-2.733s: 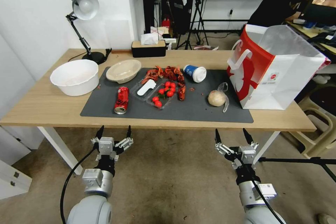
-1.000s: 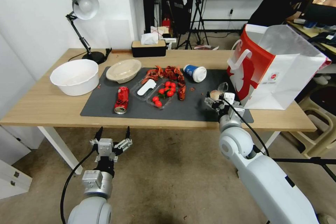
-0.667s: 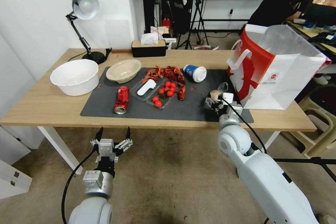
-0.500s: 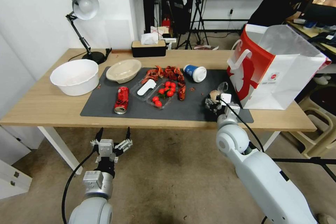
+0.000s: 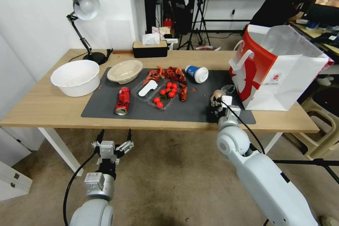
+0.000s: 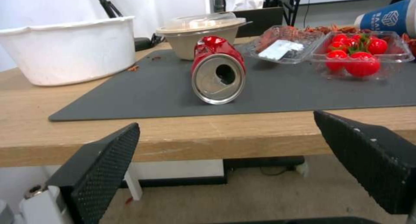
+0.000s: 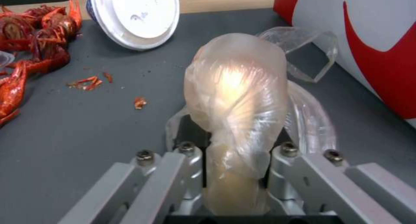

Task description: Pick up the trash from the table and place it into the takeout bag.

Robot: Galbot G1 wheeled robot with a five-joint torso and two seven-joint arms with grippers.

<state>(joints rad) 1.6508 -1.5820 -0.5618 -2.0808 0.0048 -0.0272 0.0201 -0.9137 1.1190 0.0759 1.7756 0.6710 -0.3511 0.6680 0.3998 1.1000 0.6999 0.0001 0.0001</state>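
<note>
- Head view: right gripper has closed in on the wrapped ball since half a second ago; then the fingers stood wider around it.
- Right wrist view: the jaws now pinch the ball by its near end, wrap bunched between them. Grasp looks made, so lift is likely the step in hand.
- Whether the ball is already clear of the mat is hard to tell.
- Right arm is stretched forward and low over the table edge, wrist roughly level, pointing forward and slightly left, past the bag, which stands just beyond and to the right of the ball.
- Left gripper hangs below the table edge, fingers spread wide, holding nothing; it has not moved.
- Farther off, untouched: can, blue cup, beige bowl.
</note>
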